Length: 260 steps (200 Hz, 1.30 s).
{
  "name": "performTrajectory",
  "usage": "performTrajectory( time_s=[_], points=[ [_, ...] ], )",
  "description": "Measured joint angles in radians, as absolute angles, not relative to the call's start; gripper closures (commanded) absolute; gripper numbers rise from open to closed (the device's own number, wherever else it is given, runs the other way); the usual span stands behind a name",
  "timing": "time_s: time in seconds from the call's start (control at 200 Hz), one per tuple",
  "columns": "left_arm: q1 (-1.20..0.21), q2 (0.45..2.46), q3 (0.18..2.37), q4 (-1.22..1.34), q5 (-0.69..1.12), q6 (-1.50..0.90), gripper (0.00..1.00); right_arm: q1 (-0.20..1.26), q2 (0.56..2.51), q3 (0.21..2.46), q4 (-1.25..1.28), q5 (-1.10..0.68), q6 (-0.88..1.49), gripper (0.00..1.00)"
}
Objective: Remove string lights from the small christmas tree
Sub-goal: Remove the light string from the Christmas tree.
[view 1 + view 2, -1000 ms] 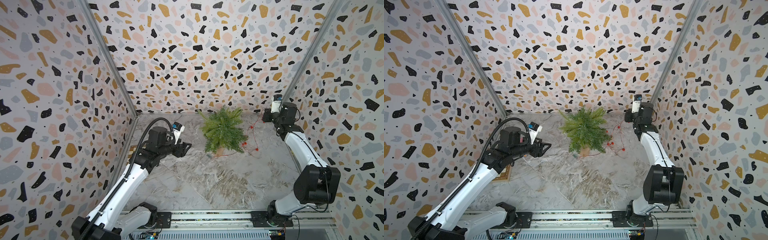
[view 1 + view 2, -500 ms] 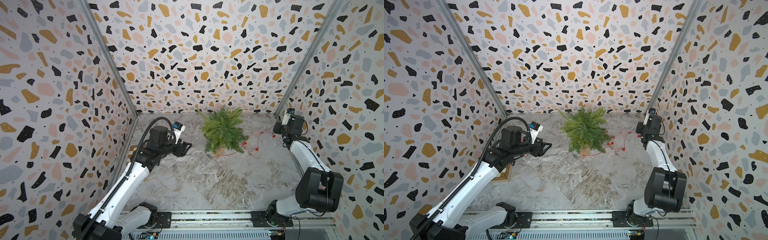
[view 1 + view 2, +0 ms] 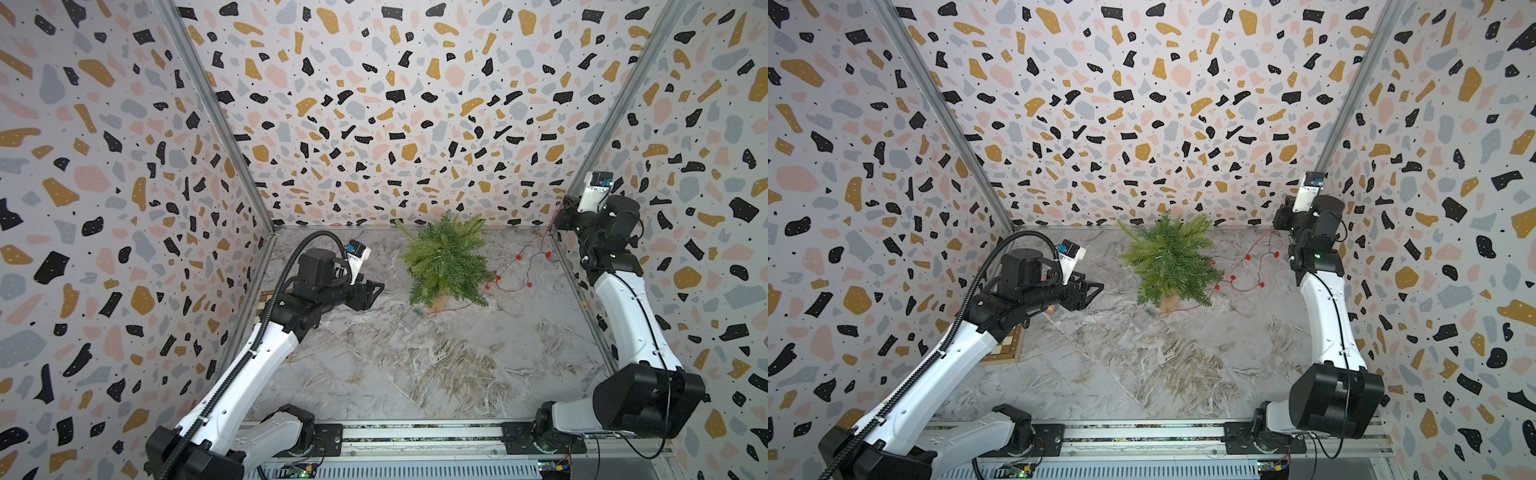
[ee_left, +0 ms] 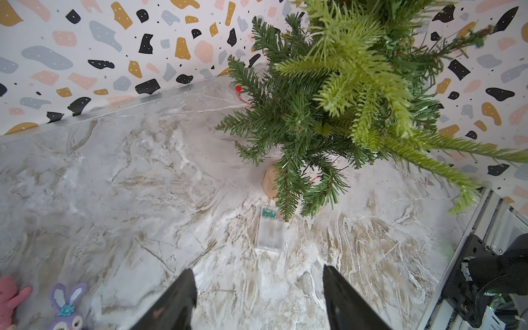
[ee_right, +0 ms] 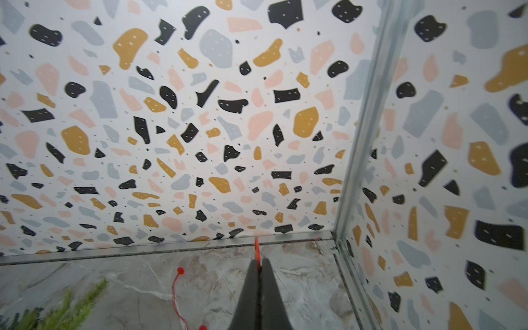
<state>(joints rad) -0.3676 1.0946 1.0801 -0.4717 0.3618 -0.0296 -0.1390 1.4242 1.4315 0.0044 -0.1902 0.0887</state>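
Observation:
The small christmas tree (image 3: pixel 444 262) (image 3: pixel 1169 259) (image 4: pixel 328 100) stands upright on its wooden base near the back wall. The string lights (image 3: pixel 519 270) (image 3: pixel 1246 276) (image 5: pixel 177 288), a red wire with small red beads, trail over the table from the tree's right side. They rise to my right gripper (image 3: pixel 559 216) (image 3: pixel 1281 216) (image 5: pixel 258 261), which is shut on the wire, raised in the back right corner. The wire's clear box (image 4: pixel 270 228) (image 3: pixel 1148 311) lies by the tree's base. My left gripper (image 3: pixel 376 286) (image 3: pixel 1096 286) (image 4: pixel 257 271) hovers open and empty left of the tree.
Patterned walls close in the marble table (image 3: pixel 415 374) on three sides, and the right gripper is close to the right wall. A purple rabbit toy (image 4: pixel 67 305) and a pink toy (image 4: pixel 8 297) lie near the left arm. A checkered board (image 3: pixel 1007 349) sits under that arm.
My right gripper has carried the wire end toward the right wall, dipping and then rising into the back right corner; the strand now stretches out further from the tree. The left arm has barely moved.

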Motion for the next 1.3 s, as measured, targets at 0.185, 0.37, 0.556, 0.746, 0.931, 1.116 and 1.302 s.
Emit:
performTrajectory(
  time_s=[0.185,0.37,0.556,0.746,0.931,1.116,1.302],
  points=[
    [-0.368,1.095,1.080,-0.472,0.361,-0.029,0.31,-0.103,1.469,1.520,-0.028,-0.222,0.085,1.00],
    [-0.368,1.094,1.080,-0.472,0.361,-0.027,0.31,-0.070,1.466,1.560,-0.031,-0.244,0.085,1.00],
    [-0.368,1.094,1.080,-0.472,0.361,-0.022,0.31,-0.055,1.443,1.560,-0.033,-0.257,0.086,1.00],
    [-0.368,1.094,1.080,-0.472,0.361,-0.019,0.31,-0.056,1.409,1.609,-0.037,-0.281,0.094,1.00],
    [-0.368,1.087,1.080,-0.472,0.361,-0.019,0.31,-0.056,1.349,1.629,-0.035,-0.307,0.108,1.00],
    [-0.367,1.076,1.080,-0.472,0.361,-0.019,0.31,-0.056,1.277,1.609,-0.031,-0.318,0.108,1.00],
    [-0.368,1.076,1.080,-0.472,0.361,-0.019,0.30,-0.056,1.161,1.507,-0.031,-0.307,0.104,1.00]
  ],
)
